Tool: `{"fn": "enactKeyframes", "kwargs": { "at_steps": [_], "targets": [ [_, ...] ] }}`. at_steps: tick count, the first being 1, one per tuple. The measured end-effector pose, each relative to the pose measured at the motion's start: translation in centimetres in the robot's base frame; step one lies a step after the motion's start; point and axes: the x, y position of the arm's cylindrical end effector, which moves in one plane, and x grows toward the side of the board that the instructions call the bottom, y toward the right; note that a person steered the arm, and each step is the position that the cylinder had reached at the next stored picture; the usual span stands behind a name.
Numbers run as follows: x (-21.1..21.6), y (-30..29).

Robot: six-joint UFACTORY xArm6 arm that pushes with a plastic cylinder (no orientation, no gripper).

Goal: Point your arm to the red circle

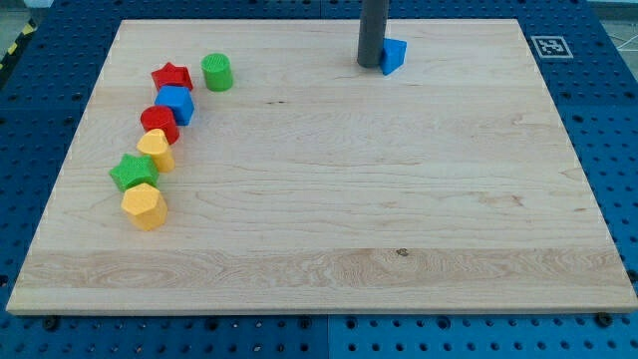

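One red circle [159, 122] — far view-left of tool [371, 66].

Red circle [159, 122] lies flat at the view's left.

Rod: dark grey, straight and upright, it enters from the view's top edge, a little right of the middle.
My tip [372, 66]: it rests low on the surface near the view's top.
Arm above the rod: it is outside the view.

Pale wooden board [329, 209] on blue perforated table [40, 110], evenly lit.
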Motion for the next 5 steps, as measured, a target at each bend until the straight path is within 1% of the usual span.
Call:
{"fn": "enactKeyframes", "kwargs": {
  "at_steps": [1, 2, 3, 4, 5],
  "targets": [
    [0.0, -4.2],
    [-1.5, -13.0],
    [-4.4, -21.8],
    [-5.7, -24.9],
    [-5.7, -27.3]
  ]
}}
